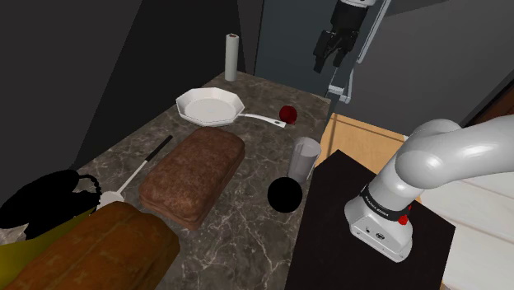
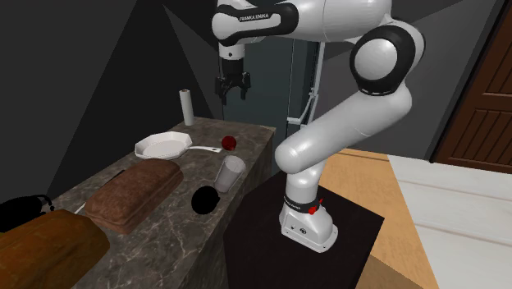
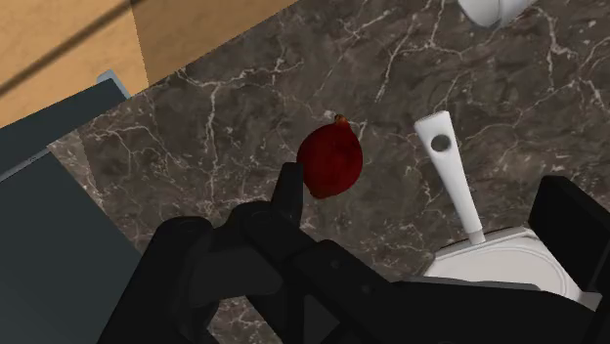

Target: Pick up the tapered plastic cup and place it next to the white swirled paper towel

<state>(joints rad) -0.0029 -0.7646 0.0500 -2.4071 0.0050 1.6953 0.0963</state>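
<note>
1. Shoulder view first: the gripper (image 1: 329, 59) hangs way up high over the far part of the counter (image 1: 247, 222). Its two black fingers are spread apart, and there is nothing between them.
2. The see-through cup (image 1: 305, 158) sits on the dark stone counter, close to the edge by the robot's stand. It is well apart from the gripper, and a black ball (image 1: 286, 195) lies near it.
3. The paper towel roll (image 1: 231, 56) stands at the far end of the counter, past the white frying pan (image 1: 211, 105). The cup is well apart from the roll too.
4. So I think the job has hardly begun. Nothing is picked up, nothing is carried, nothing is put down — all of it is left to do.
5. In the wrist view the hand looks down at a red fruit (image 3: 330, 161) and the pan's handle (image 3: 450, 171), not at the cup. My guess is that the arm must go over to the cup and come down low before it can grab it.
6. The cup lies on its side. Its long line runs flat along the counter, and its side rests on the counter.
7. The second exterior view shows the same thing: the cup lies on its side between the red fruit and the black ball, right by the counter's edge.
8. A brown loaf (image 1: 193, 173) lies in the middle of the counter, off to the side of the cup and not touching it.
</note>
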